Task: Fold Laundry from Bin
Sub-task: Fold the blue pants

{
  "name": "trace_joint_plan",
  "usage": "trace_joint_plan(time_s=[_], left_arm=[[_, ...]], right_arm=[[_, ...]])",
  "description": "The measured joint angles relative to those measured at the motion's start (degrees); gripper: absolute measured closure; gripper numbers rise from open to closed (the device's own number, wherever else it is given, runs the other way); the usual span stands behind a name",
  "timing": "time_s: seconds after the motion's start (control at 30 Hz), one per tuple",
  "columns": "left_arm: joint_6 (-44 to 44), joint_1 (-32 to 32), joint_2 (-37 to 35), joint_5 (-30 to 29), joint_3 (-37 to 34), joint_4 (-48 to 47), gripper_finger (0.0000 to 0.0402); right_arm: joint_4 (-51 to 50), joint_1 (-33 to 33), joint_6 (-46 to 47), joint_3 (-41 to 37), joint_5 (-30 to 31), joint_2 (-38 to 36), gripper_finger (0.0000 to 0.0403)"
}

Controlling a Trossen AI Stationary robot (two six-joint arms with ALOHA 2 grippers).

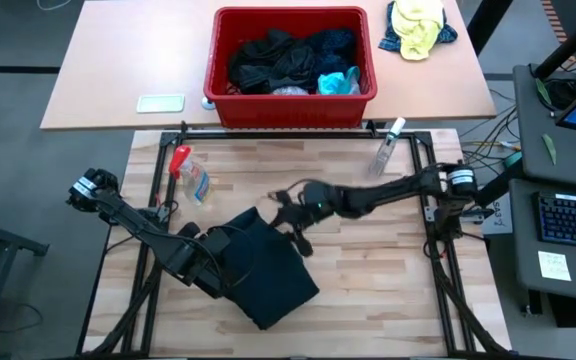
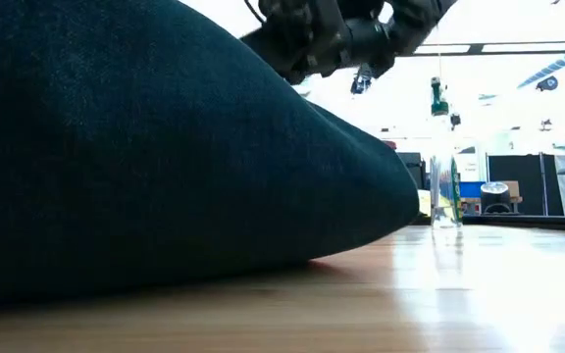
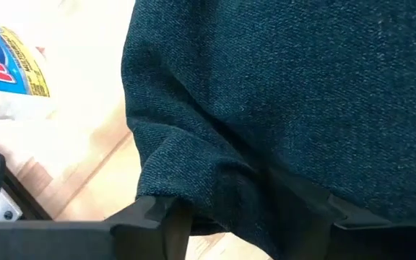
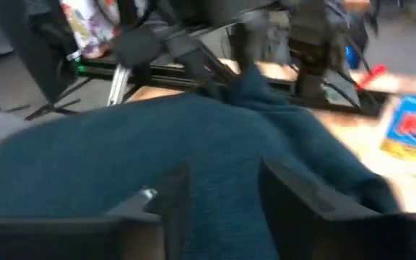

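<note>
A dark teal-black garment [image 1: 273, 275] lies folded in a thick pad on the wooden table, near the front; it fills the low view [image 2: 145, 147]. My left gripper [image 1: 216, 268] stands open at the pad's left edge, pointing steeply down, with the cloth's edge [image 3: 193, 195] between its fingers. My right gripper [image 1: 296, 232] hovers open above the pad's far right corner, nearly level, with nothing between its fingers [image 4: 222, 195]. The red bin [image 1: 288, 108] stands on the far table, holding more dark and turquoise laundry [image 1: 288, 60]. My left gripper has its open fingers [image 3: 157, 217] on either side of the garment's folded left edge [image 3: 215, 206], coming from above. I cannot tell whether they touch the cloth. The pad bulges up from the table.
A red-topped spray bottle [image 1: 180, 160] lies at the table's far left. A clear bottle [image 1: 388, 145] stands at the far right. A yellow-and-blue cloth bundle [image 1: 418, 28] sits beside the bin. Metal frame rails [image 1: 158, 200] edge the table.
</note>
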Motion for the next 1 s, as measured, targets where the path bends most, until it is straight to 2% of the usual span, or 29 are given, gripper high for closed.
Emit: trace_joint_plan(time_s=[0.17,0.33,0.67,0.8,1.0], left_arm=[[-0.1,0.0,-0.2,0.1,1.1,-5.4,0.0215],[0.9,-0.3,-0.4,-0.2,4.4,-9.2,0.0209],[-3.6,-3.8,-0.4,2.9,4.4,-11.6,0.0209],[-5.1,-5.7,-0.4,2.9,4.4,-16.0,0.0209],[-5.9,-7.9,-0.4,2.7,5.2,-16.6,0.0209]], right_arm=[[7.5,3.5,-3.5,-1.0,-0.2,5.3,0.0331],[7.6,3.6,-2.1,2.9,-0.2,11.6,0.0387],[7.2,3.6,1.9,10.2,2.6,20.3,0.039],[4.6,3.6,2.1,11.3,3.6,20.5,0.0391],[1.8,5.2,1.1,11.1,9.4,16.5,0.039]])
